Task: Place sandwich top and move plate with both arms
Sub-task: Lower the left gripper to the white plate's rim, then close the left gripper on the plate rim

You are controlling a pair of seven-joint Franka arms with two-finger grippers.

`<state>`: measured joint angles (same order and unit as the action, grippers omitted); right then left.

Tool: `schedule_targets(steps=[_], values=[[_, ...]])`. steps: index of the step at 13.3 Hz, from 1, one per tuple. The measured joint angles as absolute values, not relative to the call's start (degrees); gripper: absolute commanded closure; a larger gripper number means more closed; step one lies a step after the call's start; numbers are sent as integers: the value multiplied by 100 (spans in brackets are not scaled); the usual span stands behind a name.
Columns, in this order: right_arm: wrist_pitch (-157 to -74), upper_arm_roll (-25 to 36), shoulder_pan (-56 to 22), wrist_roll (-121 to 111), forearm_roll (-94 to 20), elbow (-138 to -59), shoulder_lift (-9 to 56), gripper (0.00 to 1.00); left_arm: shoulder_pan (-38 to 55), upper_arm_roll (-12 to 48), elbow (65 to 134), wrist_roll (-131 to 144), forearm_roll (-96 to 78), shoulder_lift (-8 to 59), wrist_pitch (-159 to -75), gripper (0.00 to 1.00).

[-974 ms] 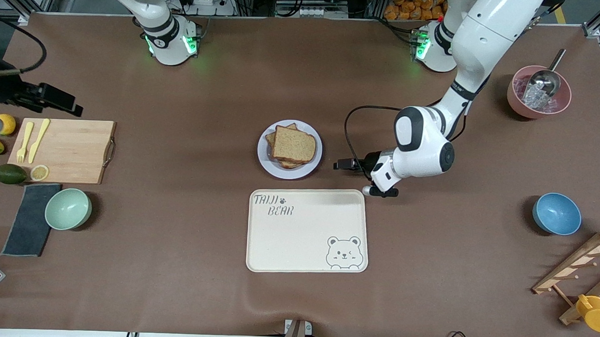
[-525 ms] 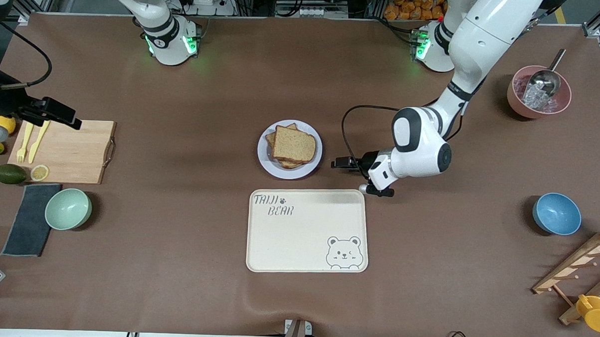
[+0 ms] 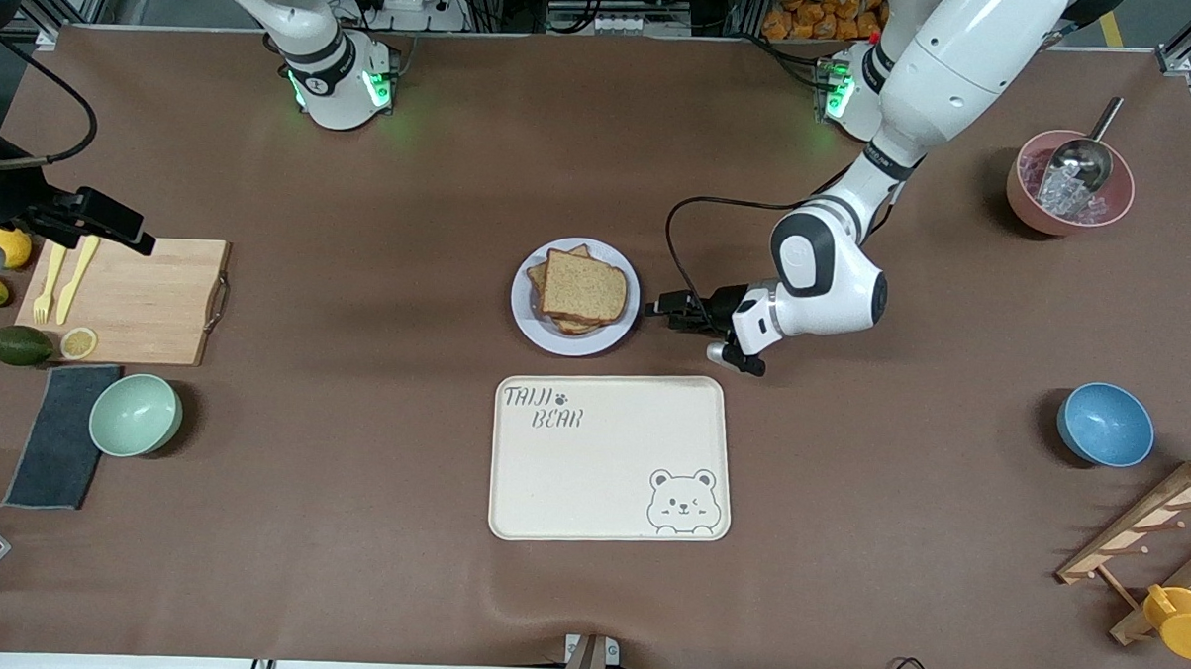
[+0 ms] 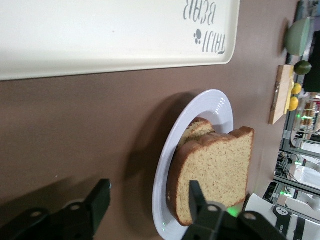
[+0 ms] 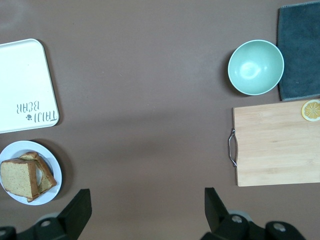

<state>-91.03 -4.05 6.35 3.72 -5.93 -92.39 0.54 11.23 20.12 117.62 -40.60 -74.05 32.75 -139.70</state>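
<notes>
A: Two slices, at least, sit stacked on the plate [image 3: 615, 337], and the sandwich top [image 3: 584, 286] lies uppermost with a lower slice poking out beneath it. The plate stands mid-table, just farther from the front camera than the bear tray [image 3: 609, 458].

B: And the left gripper [image 3: 656, 312]?

A: Low, right beside the plate's rim at the left arm's end. In the left wrist view its fingers [image 4: 196, 195] stand parted with nothing between them; one is above the rim and bread, the other down by the table.

B: The right gripper [image 5: 145, 210]?

A: It waits over the cutting board [image 3: 136, 299], spread wide and holding nothing.

B: What might go wrong?

A: I judge the upper finger could catch the bread and skew the stack. A one-sided pinch on a thin rim may also tip or slide the plate, and the loose top slice could slip off if the lift is uneven.
</notes>
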Motion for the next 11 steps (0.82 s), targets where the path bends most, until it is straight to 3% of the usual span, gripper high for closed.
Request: schedule_targets(steps=[4,11], values=[[-9174,-402,638,373,-382,-9179,53,0,1125,2087,11832,-5188,-8348,3422,-13950,64],[-9266,-377,779,375,-272,-9055,24,0,1034,2131,11935,-6212,-9048,3556,-13502,65]])
